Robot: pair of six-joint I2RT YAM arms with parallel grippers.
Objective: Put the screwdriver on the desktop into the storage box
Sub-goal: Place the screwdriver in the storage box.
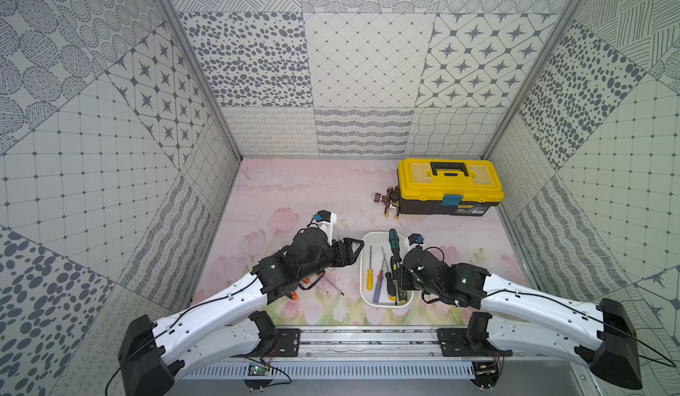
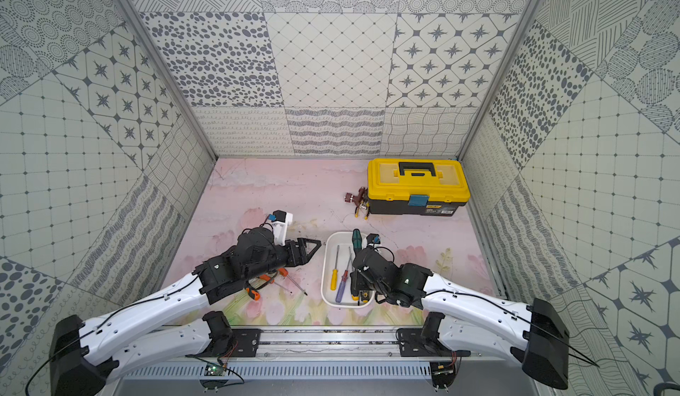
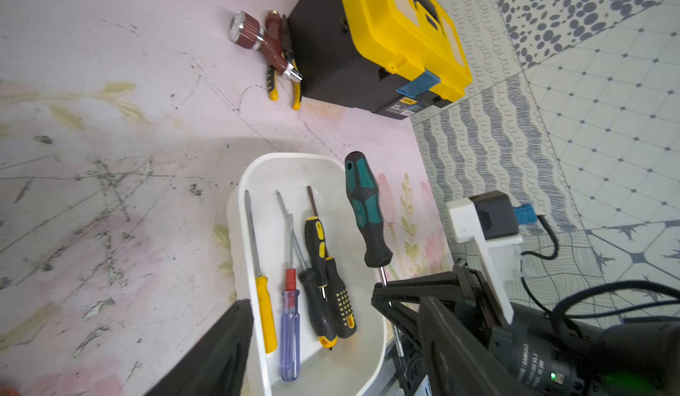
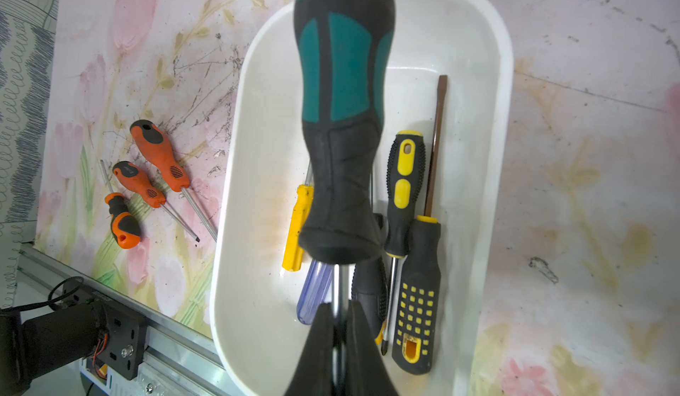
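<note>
Three walls box in my workspace: a back wall (image 1: 360,81), a left wall (image 1: 92,162) and a right wall (image 1: 607,147), all covered in a patchwork of grey-on-white panels with dots, stars, diamond grids and wavy lines. Bare metal posts (image 1: 193,66) run up both back corners. Below lies the pale pink, tulip-printed worktop (image 1: 301,191), with a metal rail (image 1: 368,339) along its near edge. The light is soft and even.

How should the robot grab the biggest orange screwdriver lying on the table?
The biggest orange screwdriver lies flat on the desktop, so probably come from straight above, jaws across the handle's butt end. That end sticks out clear of the neighbouring orange screwdriver, leaving finger room on both sides.
</note>
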